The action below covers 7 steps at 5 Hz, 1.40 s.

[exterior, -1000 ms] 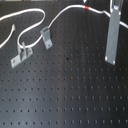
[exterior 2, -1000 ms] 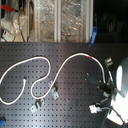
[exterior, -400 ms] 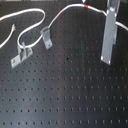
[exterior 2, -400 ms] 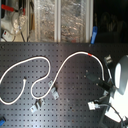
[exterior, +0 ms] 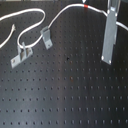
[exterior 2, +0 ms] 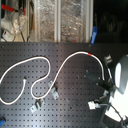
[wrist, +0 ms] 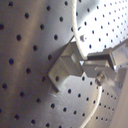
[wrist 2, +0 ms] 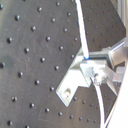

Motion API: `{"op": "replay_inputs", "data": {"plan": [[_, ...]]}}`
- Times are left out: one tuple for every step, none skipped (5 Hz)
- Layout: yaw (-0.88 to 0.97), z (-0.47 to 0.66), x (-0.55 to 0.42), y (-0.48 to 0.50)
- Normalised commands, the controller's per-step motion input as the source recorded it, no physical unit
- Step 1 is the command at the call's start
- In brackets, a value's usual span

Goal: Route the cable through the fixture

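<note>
One white cable (exterior: 35,15) loops across a black pegboard (exterior: 70,95). In the first exterior view it runs from the upper left of the frame, curves down near two small metal brackets (exterior: 46,37) at centre left, then climbs to the top right, where its red band (exterior: 86,7) sits just beside a metal plate on the gripper. In the second exterior view the same loops fill the middle of the frame, w/ the red band (exterior 2: 89,53) at upper right and the arm (exterior 2: 121,80) at the right edge.

Both wrist views show the cable (wrist 2: 84,45) running down into the gripper (wrist 2: 95,75), which seems pinched on it, tho the frames are blurry.

Judgement: the cable looks to be thru the two small brackets already. To do it well: keep the pinch firm, carry the cable low & slow toward the next bracket gap, and keep slack so the loops don't snag.
</note>
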Motion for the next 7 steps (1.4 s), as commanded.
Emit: {"op": "replay_inputs", "data": {"plan": [[-0.01, 0.0, -0.008, 0.003], [0.0, -0.04, -0.029, 0.009], [0.01, -0.3, -0.182, -0.105], [0.0, -0.01, 0.0, 0.0], [0.0, 0.0, -0.147, -0.299], [0.22, -0.05, -0.231, -0.162], [0.0, 0.0, -0.01, -0.02]]}}
